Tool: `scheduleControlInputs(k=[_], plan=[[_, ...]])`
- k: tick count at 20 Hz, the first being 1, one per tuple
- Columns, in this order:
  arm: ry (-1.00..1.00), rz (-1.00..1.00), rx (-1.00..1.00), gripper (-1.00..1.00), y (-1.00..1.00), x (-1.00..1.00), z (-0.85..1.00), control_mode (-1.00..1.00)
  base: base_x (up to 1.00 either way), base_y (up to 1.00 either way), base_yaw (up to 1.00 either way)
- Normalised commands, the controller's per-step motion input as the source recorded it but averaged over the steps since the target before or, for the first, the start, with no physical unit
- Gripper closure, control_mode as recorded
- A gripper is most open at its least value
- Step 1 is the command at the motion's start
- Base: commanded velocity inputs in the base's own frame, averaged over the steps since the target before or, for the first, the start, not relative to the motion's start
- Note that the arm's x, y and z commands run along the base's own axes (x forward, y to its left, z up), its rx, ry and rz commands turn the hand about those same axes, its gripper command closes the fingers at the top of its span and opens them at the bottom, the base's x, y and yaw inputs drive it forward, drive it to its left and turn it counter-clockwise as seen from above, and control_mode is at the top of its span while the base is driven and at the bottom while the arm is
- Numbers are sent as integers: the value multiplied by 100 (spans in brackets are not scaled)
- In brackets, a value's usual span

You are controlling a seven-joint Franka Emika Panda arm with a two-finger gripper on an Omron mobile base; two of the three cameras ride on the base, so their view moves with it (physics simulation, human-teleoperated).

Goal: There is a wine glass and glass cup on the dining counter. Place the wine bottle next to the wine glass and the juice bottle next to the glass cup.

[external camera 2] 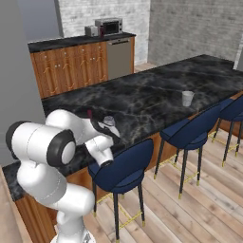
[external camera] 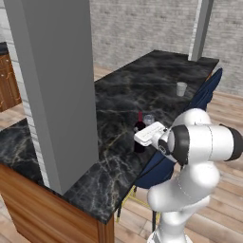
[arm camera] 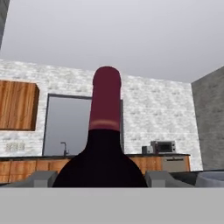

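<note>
The wine bottle (external camera: 139, 137) stands upright near the front edge of the dining counter (external camera: 128, 85), dark with a red neck capsule (arm camera: 106, 98). My gripper (external camera: 141, 135) is shut on its body, a finger (arm camera: 41, 178) pressed to each side in the hand view. The wine glass (external camera: 149, 118) stands just behind and right of the bottle, close to it; it is also seen as the wine glass (external camera 2: 109, 120) in the right base view. The glass cup (external camera: 181, 88), a whitish tumbler (external camera 2: 188, 98), stands farther along the dining counter (external camera 2: 152, 95). The juice bottle is out of view.
A broad grey pillar (external camera: 52, 85) rises from the counter's left end. Blue stools (external camera 2: 124, 166) (external camera 2: 190, 133) line the counter's near side, one directly below my arm. Wood cabinets with a microwave (external camera 2: 109, 26) stand along the back wall.
</note>
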Motion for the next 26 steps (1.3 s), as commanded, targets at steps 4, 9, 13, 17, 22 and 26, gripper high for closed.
scheduleControlInputs(k=[4,9,13,17,22,26], plan=[[-9,0,1,100,0,10,-28,-100,0,0,0],[-4,0,3,100,-2,11,-33,-100,0,0,0],[0,0,4,100,0,0,-36,-100,0,0,0],[0,0,5,-100,0,0,-37,-100,0,0,0],[0,0,3,-100,-2,-8,-26,-100,0,0,0],[0,0,3,-100,3,-19,-20,-100,0,0,0]])
